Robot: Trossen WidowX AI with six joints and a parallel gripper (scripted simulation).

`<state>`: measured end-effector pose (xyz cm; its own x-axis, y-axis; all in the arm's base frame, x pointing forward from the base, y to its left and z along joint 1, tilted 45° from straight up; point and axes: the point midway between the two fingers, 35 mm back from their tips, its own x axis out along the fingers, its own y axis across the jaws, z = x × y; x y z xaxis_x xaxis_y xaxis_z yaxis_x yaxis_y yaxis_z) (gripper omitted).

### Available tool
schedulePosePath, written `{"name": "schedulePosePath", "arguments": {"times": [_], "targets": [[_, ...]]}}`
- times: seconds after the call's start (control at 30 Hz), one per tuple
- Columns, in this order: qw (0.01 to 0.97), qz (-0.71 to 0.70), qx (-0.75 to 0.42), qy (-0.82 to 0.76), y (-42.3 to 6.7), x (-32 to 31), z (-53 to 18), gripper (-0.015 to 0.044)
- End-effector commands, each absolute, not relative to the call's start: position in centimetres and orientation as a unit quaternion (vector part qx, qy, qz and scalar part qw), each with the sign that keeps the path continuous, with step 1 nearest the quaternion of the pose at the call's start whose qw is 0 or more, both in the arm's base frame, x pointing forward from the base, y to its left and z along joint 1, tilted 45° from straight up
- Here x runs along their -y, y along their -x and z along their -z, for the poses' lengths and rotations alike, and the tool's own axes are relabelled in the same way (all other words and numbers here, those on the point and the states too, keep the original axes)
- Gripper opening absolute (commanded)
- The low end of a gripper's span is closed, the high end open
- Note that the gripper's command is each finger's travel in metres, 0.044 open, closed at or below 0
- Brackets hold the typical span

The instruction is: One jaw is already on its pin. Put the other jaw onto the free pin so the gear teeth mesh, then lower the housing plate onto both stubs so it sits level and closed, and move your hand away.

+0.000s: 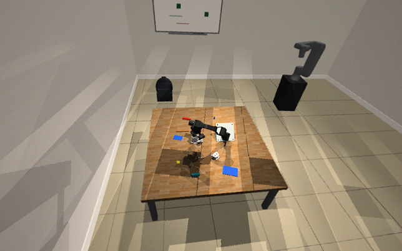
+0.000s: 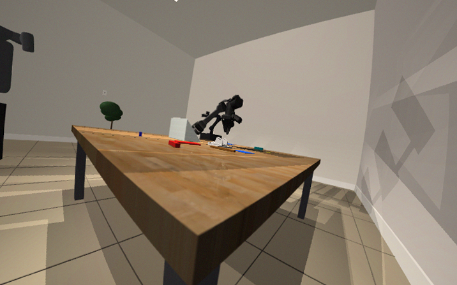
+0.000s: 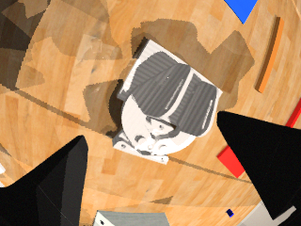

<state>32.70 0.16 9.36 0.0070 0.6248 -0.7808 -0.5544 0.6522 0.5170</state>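
Note:
The white base (image 1: 193, 142) (image 3: 150, 46) lies on the table below my gripper, with two ribbed grey-and-white jaws on it. In the wrist view one jaw (image 3: 165, 89) is at the middle and the other jaw (image 3: 199, 105) is beside it on the right. Their rounded white ends come close together at the lower side; I cannot tell whether the teeth mesh. My gripper (image 2: 227, 132) (image 3: 153, 130) is open wide and empty, above the base. A small white piece with dark holes (image 1: 215, 155) lies apart on the table; it may be the housing plate. The pins and stubs are not clearly visible.
A pale block (image 1: 229, 127) (image 2: 178, 128) stands near the arm's base. A red piece (image 2: 174, 143) (image 3: 231, 162), an orange bar (image 1: 181, 131) (image 3: 271, 58) and a blue flat piece (image 1: 177, 138) lie around the base. A larger blue piece (image 1: 230, 171) and a teal piece (image 1: 195, 174) lie farther off.

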Motion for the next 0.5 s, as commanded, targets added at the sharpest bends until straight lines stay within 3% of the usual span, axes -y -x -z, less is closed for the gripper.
{"name": "schedulePosePath", "arguments": {"times": [0.0,0.47], "targets": [[0.707,-0.452,-0.544,0.008,-31.8,-1.8,-10.5,0.0440],[0.691,-0.552,-0.443,0.144,-28.7,-6.4,-14.2,0.0440]]}}
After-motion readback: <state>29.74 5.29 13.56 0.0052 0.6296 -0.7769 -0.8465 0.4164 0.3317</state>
